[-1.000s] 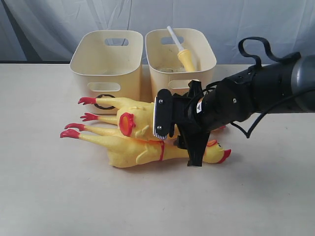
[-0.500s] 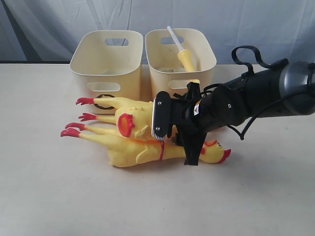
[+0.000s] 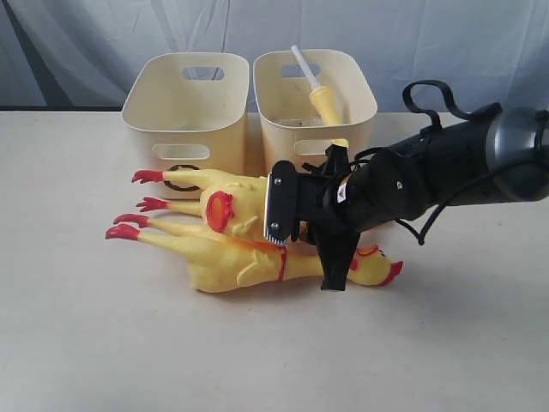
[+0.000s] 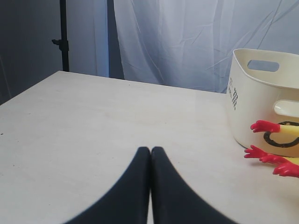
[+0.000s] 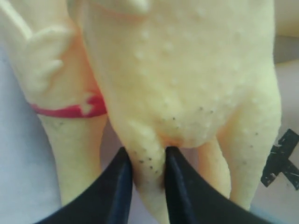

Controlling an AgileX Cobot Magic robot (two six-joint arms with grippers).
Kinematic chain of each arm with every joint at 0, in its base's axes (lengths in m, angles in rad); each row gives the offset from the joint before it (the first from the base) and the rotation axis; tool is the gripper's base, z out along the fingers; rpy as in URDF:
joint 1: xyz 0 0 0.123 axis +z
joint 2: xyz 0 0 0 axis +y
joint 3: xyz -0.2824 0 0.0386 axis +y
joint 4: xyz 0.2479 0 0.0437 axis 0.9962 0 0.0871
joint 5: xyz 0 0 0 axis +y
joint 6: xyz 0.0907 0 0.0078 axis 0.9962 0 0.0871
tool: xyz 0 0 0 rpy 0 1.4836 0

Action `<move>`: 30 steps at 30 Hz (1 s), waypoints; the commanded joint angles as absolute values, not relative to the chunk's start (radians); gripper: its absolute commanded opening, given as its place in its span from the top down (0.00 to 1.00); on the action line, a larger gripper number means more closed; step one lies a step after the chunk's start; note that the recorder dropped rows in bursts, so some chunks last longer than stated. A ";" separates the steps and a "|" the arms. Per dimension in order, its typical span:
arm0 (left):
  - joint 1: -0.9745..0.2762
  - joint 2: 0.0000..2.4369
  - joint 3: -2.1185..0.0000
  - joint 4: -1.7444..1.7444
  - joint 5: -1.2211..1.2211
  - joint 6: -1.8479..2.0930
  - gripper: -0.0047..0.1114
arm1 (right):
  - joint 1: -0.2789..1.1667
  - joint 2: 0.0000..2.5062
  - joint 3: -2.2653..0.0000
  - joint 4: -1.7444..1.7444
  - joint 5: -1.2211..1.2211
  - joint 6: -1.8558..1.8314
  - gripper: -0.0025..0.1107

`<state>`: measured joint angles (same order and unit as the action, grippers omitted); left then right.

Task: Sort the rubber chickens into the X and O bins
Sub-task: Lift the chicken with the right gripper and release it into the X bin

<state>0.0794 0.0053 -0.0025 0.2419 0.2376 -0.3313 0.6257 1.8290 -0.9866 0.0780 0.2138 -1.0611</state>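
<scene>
In the exterior view, two cream bins stand side by side at upper centre. The O bin (image 3: 186, 116) is on the left, its black ring partly hidden behind a red chicken foot. The X bin (image 3: 283, 129) is on the right; its mark shows only at the lower right of the right wrist view. A tube chicken (image 3: 322, 99), with a white tube sticking up, leans inside the X bin.

Two more chickens lie on the table (image 3: 86, 343) just in front of the bins, red feet pointing left. The rear chicken (image 3: 236, 202) and the front chicken (image 3: 240, 266) touch along their lengths.

The right gripper (image 5: 147, 154) reaches in from the right, its black fingers (image 5: 119, 186) clamped on a narrow lobe of another chicken's body, lying on top of those two. The left gripper (image 4: 150, 156) hangs over bare table at lower centre of its wrist view, fingers pressed together.
</scene>
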 commanded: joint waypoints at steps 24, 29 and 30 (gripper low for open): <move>0.077 0.000 0.000 0.247 0.239 -0.331 0.96 | 0.628 1.540 -0.983 0.318 0.086 -1.009 0.99; 0.077 0.000 0.000 0.247 0.239 -0.331 0.96 | 0.628 1.577 -0.983 0.505 -0.221 -1.009 0.99; 0.077 0.000 0.000 0.247 0.239 -0.331 0.96 | 0.628 1.593 -0.983 0.555 -0.289 -1.009 0.99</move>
